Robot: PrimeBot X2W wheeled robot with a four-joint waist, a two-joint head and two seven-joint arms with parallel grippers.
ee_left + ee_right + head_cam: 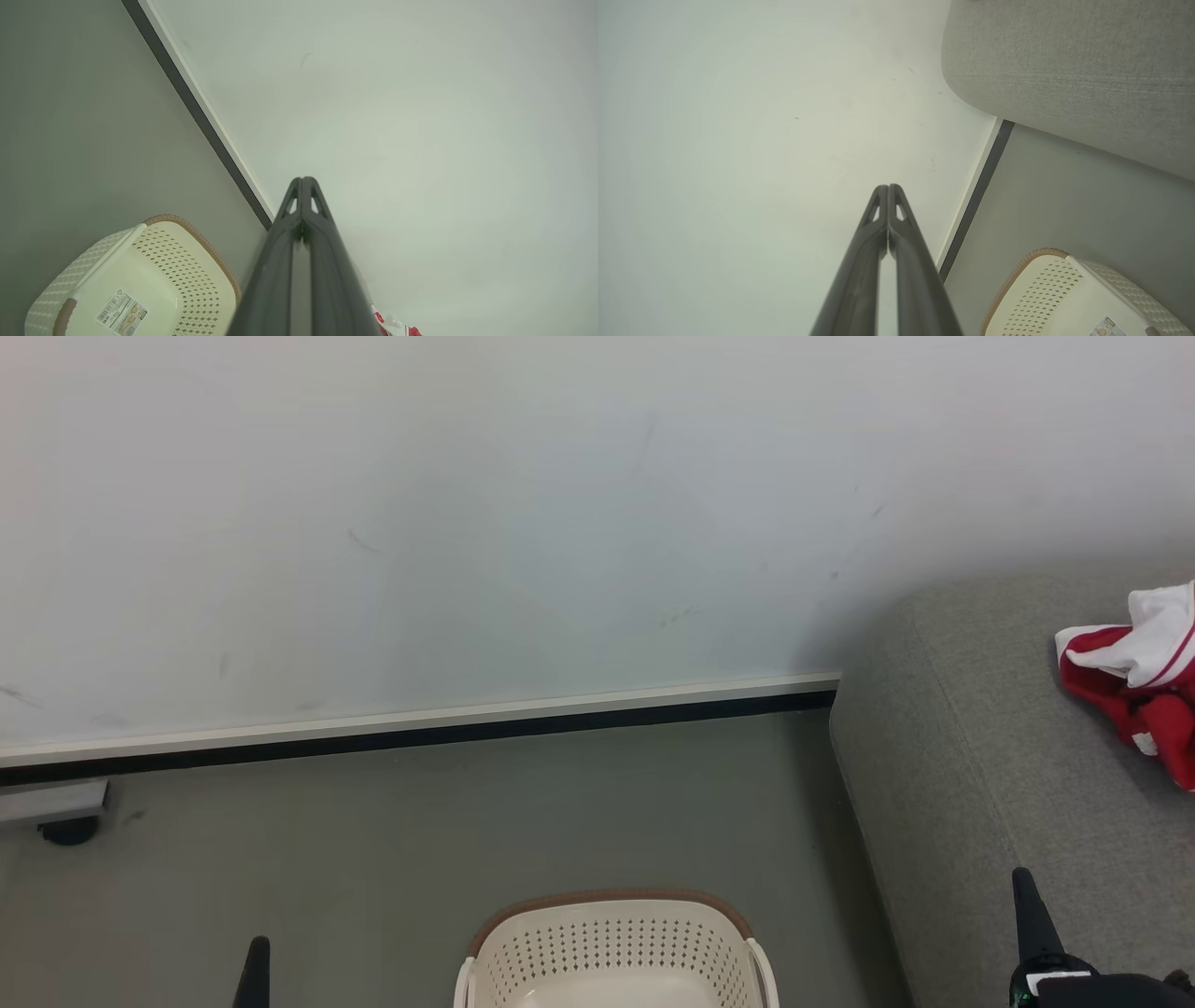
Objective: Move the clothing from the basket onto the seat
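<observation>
- The red and white fabric clothing lies in a crumpled heap on the large light grey upholstered seat, at the right edge of the head view, with a white panel on top and bright red folds beneath.
- The cream-white perforated plastic basket with its brown woven-look rim stands on the grey-green floor, just left of the seat's rounded end and well apart from the clothing.
- In the left wrist view the basket's pale inner bottom shows, with a label sticker stuck on it.
- The left gripper has its two long dark fingers pressed together tip to tip, with nothing between them. It points towards the pale wall, to the left of the basket.
- The right gripper likewise has its fingers pressed together and grips nothing. In the head view its dark tip rises at the lower right, over the front part of the seat.
- A pale skirting board with a dark strip under it runs along the foot of the wall and meets the seat's end.
- A grey bracket on a dark foot sits on the floor at the far left.
</observation>
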